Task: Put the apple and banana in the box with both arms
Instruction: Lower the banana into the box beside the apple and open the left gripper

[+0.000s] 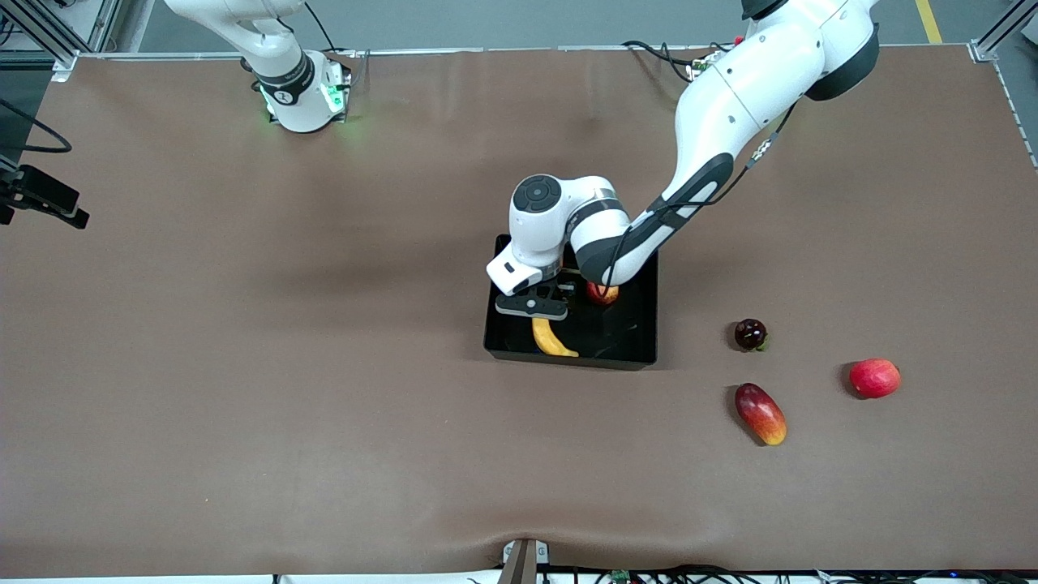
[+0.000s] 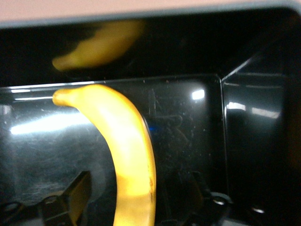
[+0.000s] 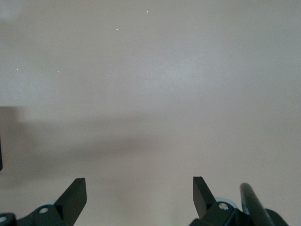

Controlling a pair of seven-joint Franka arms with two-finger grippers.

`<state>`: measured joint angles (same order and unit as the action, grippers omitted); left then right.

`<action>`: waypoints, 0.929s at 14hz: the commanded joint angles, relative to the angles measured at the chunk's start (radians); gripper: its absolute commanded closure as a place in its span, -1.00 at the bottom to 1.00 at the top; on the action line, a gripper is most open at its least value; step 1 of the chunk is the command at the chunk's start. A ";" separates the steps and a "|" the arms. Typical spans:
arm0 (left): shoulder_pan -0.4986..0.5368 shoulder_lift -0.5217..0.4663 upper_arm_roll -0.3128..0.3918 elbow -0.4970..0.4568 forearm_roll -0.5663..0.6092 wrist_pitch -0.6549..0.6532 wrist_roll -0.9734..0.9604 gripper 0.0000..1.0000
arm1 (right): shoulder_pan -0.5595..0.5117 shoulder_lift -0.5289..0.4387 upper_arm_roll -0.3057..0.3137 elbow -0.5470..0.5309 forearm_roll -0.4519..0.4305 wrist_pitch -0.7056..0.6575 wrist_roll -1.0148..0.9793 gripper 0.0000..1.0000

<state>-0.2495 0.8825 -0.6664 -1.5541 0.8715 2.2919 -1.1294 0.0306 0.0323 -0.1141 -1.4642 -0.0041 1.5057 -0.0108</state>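
We see banana and apple in box; left pincer over box, wide; right pincer over bench, wide.

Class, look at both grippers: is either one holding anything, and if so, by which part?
Nothing is held. The left gripper is open over the banana lying in the box; the right gripper is open over bare table.

- Yellow banana in glossy black box
- Red, yellow-streaked apple
- Dark maroon fruit
- Red-and-yellow mango
- Brown worktop
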 commanded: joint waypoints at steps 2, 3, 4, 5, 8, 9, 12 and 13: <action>0.030 -0.057 -0.007 0.003 0.006 -0.014 -0.016 -1.00 | -0.017 0.001 0.014 0.012 -0.013 -0.013 0.008 -1.00; 0.048 -0.066 -0.019 0.018 -0.017 -0.025 -0.016 -1.00 | -0.017 0.001 0.014 0.012 -0.010 -0.013 0.008 -1.00; 0.058 -0.072 -0.031 0.034 -0.034 -0.038 -0.016 -1.00 | -0.017 0.001 0.014 0.012 -0.008 -0.013 0.008 -1.00; 0.064 -0.077 -0.042 0.049 -0.043 -0.069 -0.016 -1.00 | -0.018 0.001 0.014 0.012 -0.008 -0.012 0.009 -1.00; 0.104 -0.099 -0.109 0.078 -0.086 -0.167 -0.016 -1.00 | -0.018 0.001 0.014 0.012 -0.007 -0.013 0.009 -1.00; 0.148 -0.112 -0.148 0.077 -0.092 -0.193 -0.010 -1.00 | -0.018 0.001 0.014 0.012 -0.007 -0.013 0.009 -1.00; 0.362 -0.112 -0.361 0.077 -0.101 -0.290 0.045 -1.00 | -0.018 0.001 0.014 0.012 -0.007 -0.013 0.009 -1.00; 0.451 -0.112 -0.436 0.074 -0.101 -0.330 0.077 -1.00 | -0.018 0.001 0.014 0.012 -0.005 -0.013 0.009 -1.00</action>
<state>0.0419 0.7780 -0.9660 -1.4711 0.7813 2.0257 -1.1089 0.0303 0.0323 -0.1144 -1.4642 -0.0041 1.5053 -0.0104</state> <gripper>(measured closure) 0.000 0.000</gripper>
